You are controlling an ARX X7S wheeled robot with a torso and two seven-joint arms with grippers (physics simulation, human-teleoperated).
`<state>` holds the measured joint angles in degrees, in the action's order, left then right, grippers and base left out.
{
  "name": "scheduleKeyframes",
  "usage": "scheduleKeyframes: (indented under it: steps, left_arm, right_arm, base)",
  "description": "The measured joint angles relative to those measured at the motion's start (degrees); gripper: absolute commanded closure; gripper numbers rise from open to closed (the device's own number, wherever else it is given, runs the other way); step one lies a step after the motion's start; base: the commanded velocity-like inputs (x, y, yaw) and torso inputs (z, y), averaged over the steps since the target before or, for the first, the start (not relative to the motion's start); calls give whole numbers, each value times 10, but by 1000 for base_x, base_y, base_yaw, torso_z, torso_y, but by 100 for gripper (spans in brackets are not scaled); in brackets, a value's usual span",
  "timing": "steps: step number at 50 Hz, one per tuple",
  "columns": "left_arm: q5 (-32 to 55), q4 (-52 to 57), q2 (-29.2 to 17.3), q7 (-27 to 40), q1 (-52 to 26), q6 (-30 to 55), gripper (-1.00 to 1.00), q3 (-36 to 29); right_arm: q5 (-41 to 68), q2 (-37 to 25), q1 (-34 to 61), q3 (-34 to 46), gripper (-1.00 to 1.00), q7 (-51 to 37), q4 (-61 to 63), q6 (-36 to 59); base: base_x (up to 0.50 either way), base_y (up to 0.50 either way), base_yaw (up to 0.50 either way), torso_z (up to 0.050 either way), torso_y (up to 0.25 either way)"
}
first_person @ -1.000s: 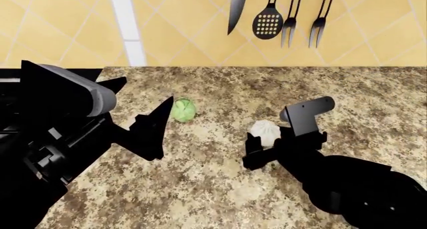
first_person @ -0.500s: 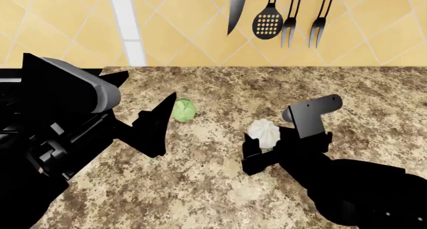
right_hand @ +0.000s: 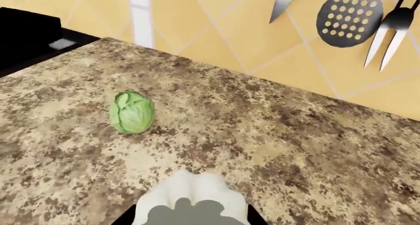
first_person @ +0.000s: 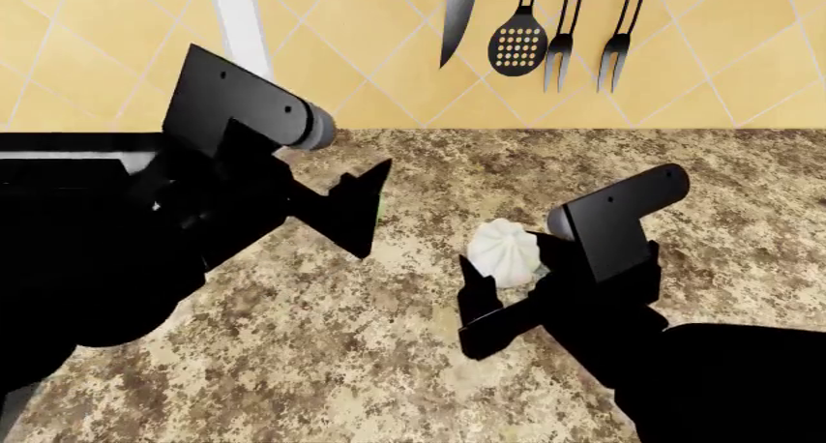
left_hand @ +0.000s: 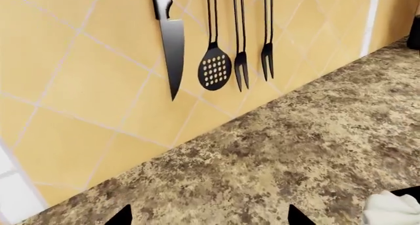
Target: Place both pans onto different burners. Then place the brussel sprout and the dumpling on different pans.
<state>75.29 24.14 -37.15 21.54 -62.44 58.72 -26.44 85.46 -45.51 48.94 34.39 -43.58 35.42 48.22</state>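
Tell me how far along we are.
The pans are out of view and only part of the stove shows, so that step can't be judged. In hand: the right gripper is around the dumpling, apparently gripping it. Left: the sprout lies on the counter, ungrasped.

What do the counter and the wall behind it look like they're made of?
The counter looks like polished granite: a mottled brown, tan and black speckle. It is a render, so laminate cannot be excluded. The wall looks like glazed yellow ceramic tile, set diagonally with pale grout lines, plus a white strip.
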Motion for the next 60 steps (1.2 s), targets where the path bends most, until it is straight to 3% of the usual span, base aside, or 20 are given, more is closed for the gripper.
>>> scheduleKeyframes:
  steps: [29,60]
  left_arm:
    - [-125,-165,74,-71,-15,-27,-100,-107]
    - [-206,-242,101,-92,12,-62,-100,-163]
  right_arm:
    - [-3,6,11,7,100,9,13,5]
    - [-22,22,18,21,100,35,-3,5]
  base:
    - [0,0,0,0,0]
    - [0,0,0,0,0]
